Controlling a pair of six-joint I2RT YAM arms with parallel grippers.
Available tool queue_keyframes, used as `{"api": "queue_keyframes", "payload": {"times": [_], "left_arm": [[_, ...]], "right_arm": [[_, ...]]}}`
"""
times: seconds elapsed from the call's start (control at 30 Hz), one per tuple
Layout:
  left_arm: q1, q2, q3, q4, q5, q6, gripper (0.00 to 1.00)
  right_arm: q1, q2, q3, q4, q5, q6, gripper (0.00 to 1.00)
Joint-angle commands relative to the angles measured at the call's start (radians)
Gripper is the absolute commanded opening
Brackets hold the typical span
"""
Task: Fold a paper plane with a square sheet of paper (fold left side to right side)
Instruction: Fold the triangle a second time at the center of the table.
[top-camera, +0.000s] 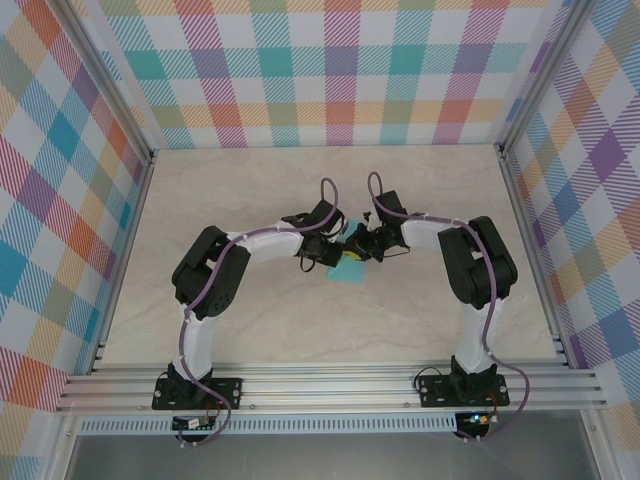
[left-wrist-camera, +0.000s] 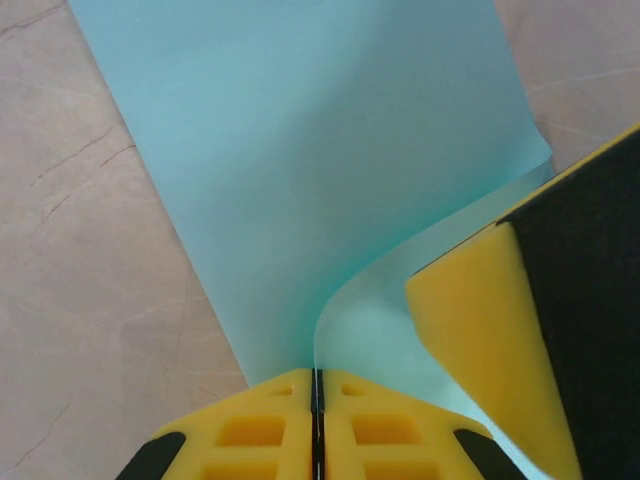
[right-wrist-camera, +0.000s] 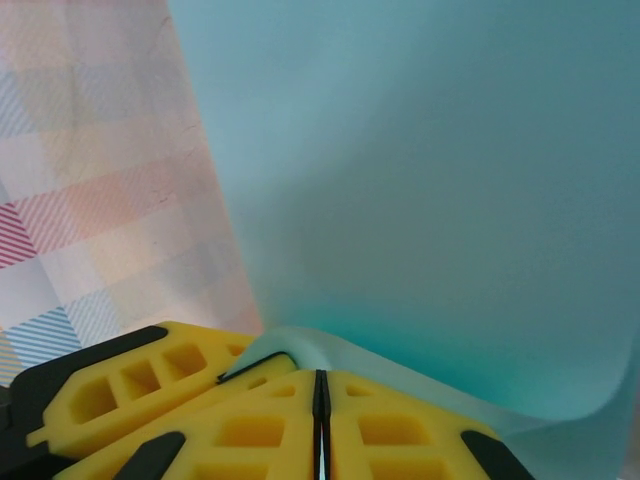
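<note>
Yellow fingertips of my left end effector (left-wrist-camera: 316, 388) sit closest to the left wrist camera, pressed together with only a dark seam between them, and they pinch the near edge of the square sheet of thin turquoise paper (left-wrist-camera: 300, 150). From that pinch the sheet runs straight away from me over the pale marbled table (left-wrist-camera: 90, 300), its long run pointing ahead of the fingertips, with a soft curl where the paper lifts just beside the grip. My right end effector (right-wrist-camera: 320, 388) is likewise pressed shut on the same edge, and in its wrist view the sheet rises in front of it against the plaid wall (right-wrist-camera: 90, 180). From above, both arms meet mid-table with the two end effectors just beside each other, nearly touching, and the paper shows below and between them. I judge that the fold turns on this: the sheet lies ahead of both grips, not to either side, so the held edge has to travel across toward my right. Neither arm is nearer, since both are already on the paper. With the grips this close, the paper could buckle or skew.
</note>
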Motion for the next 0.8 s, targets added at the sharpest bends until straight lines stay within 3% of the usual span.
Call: {"api": "queue_keyframes", "payload": {"times": [0.0,0.57,0.77], "left_arm": [[0.009,0.020,-0.015,-0.007,0.016,0.001,0.08],[0.009,0.008,-0.014,-0.010,0.017,0.001,0.09],[0.013,-0.089,-0.004,-0.049,-0.001,0.008,0.24]], "right_arm": [[0.004,0.020,0.009,-0.042,0.025,-0.039,0.09],[0.003,0.039,-0.075,-0.053,0.099,-0.095,0.09],[0.003,0.050,-0.095,-0.041,0.106,-0.100,0.09]]}}
